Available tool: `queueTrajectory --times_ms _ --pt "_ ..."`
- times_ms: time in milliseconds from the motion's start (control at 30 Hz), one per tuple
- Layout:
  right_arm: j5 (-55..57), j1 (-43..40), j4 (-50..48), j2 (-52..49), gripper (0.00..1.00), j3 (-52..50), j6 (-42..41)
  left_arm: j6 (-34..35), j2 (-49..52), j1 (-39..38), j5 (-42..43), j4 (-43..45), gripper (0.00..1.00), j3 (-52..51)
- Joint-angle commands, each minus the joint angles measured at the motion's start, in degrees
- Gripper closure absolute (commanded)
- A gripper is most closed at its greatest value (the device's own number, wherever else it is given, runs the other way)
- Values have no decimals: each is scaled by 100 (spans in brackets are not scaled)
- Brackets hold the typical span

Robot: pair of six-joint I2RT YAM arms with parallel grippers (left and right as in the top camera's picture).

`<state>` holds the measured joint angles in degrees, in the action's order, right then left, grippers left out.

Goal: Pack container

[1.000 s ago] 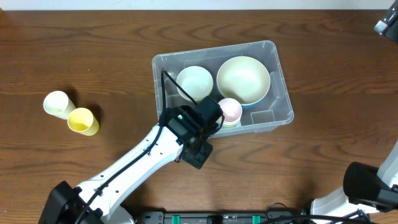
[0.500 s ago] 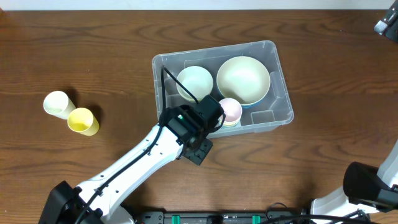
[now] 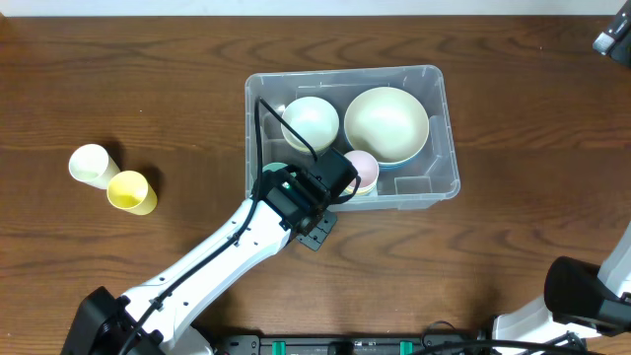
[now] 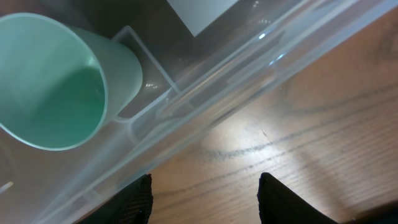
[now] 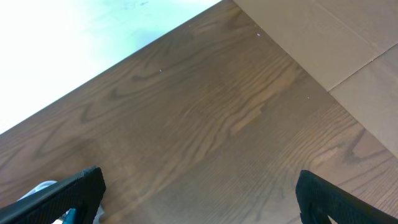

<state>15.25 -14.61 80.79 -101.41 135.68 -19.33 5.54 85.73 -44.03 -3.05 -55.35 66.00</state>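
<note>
The container (image 3: 449, 158) is a clear plastic bin at the table's middle. It holds two cream bowls (image 3: 311, 123) (image 3: 385, 120), a pink cup (image 3: 363, 170) and a green cup (image 3: 276, 173) in its near-left corner. In the left wrist view the green cup (image 4: 56, 81) stands upright behind the container's wall (image 4: 249, 68). My left gripper (image 4: 205, 190) stands open and empty over the wood just outside that wall. From overhead, the left gripper (image 3: 314, 202) sits at the bin's near edge. My right gripper (image 5: 199, 193) is open over bare table.
A white cup (image 3: 89, 165) and a yellow cup (image 3: 129, 191) stand together at the table's left. The larger cream bowl rests in a blue one. A pale label (image 4: 199, 12) shows on the bin floor. The right arm's base (image 3: 582, 296) is at the near right.
The container has turned slightly and now sits squarer to the table. The green cup now shows in its near-left corner. My left wrist shifted a little; the right arm has not moved.
</note>
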Motion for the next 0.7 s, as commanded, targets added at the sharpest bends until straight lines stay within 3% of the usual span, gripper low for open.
queueTrajectory --times_ms 0,300,400,500,667 --pt "61 -35 2 13 1 -4 -101 -70 11 55 -326 66 45 -22" --pt "61 -35 2 13 1 -4 -101 17 -358 146 -57 -483 44 376" --pt "61 -35 2 13 1 -4 -101 76 -861 177 -68 -643 36 719" --pt "61 -35 2 13 1 -4 -101 116 -1394 433 -396 -629 19 966" --pt "61 -35 2 13 1 -4 -101 380 -1967 1648 -1174 -669 16 1016"
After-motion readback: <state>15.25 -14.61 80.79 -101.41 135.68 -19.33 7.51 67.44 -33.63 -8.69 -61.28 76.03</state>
